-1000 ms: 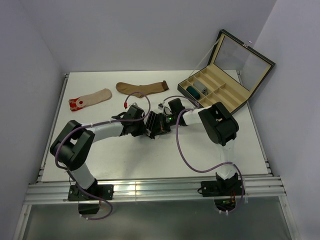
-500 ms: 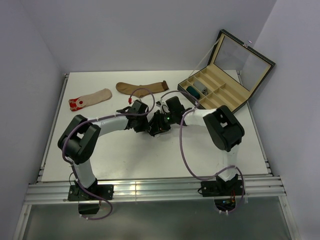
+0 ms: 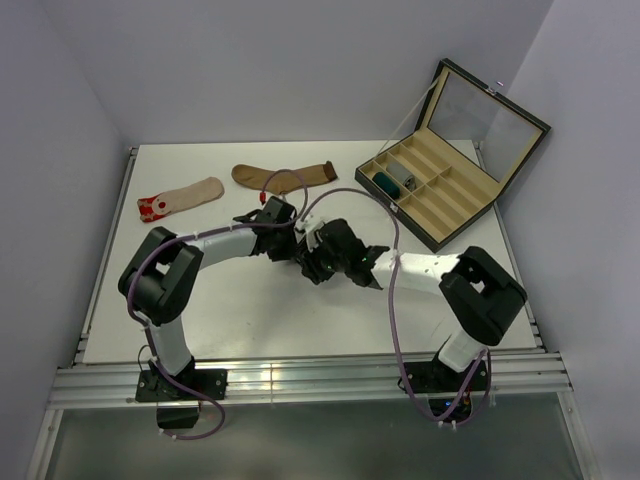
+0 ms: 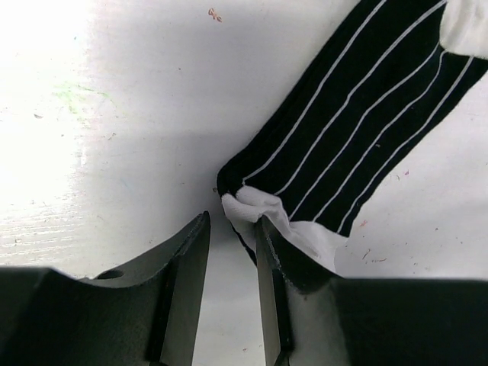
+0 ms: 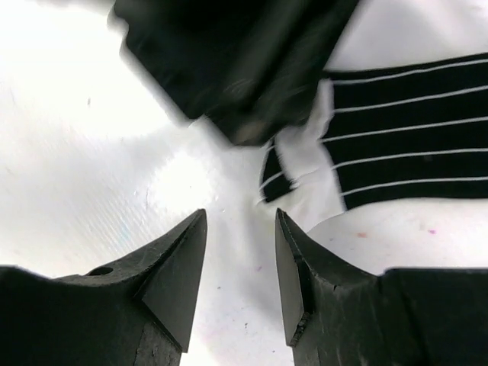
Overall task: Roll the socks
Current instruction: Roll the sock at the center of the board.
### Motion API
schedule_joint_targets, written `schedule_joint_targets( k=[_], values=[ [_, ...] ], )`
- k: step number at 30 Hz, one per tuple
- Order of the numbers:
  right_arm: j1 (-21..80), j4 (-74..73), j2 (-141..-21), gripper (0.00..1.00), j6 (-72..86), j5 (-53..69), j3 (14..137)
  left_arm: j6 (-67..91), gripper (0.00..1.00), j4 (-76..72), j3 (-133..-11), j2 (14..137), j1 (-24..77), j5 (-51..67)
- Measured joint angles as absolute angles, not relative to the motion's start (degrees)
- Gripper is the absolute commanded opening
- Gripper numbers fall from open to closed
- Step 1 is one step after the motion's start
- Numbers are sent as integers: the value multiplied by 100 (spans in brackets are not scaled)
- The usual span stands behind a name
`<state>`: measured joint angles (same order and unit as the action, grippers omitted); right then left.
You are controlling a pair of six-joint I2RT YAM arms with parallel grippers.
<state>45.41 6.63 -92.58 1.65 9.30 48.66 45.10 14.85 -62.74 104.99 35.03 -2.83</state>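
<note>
A black sock with white stripes point(image 4: 358, 114) lies flat on the white table and also shows in the right wrist view point(image 5: 404, 137). Its white end point(image 4: 263, 213) is bunched just ahead of my left gripper point(image 4: 232, 223) and rests against the outside of the right finger point(image 4: 267, 252). The jaws stand a little apart with part of the white end between their tips. My right gripper point(image 5: 240, 217) is open and empty, just short of the same white end point(image 5: 305, 152). In the top view both grippers, left point(image 3: 297, 250) and right point(image 3: 322, 258), meet mid-table and hide the sock.
A beige red-toed sock point(image 3: 180, 197) and a brown sock point(image 3: 285, 175) lie at the back left. An open compartment box point(image 3: 455, 190) at the back right holds a rolled teal sock point(image 3: 384, 182) and a grey one point(image 3: 403, 176).
The right arm has swung its elbow out to the right and nearer, and its gripper now comes at the sock from the right. The left gripper has shifted slightly right and back.
</note>
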Motion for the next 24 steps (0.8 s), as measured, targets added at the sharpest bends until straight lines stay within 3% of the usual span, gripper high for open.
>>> schedule_joint_targets(
  k=[24],
  values=[
    [5124,1389,-10348,48,-1111,-301,5063,4309,38,1437,-6348,10578,3321,19]
  ],
)
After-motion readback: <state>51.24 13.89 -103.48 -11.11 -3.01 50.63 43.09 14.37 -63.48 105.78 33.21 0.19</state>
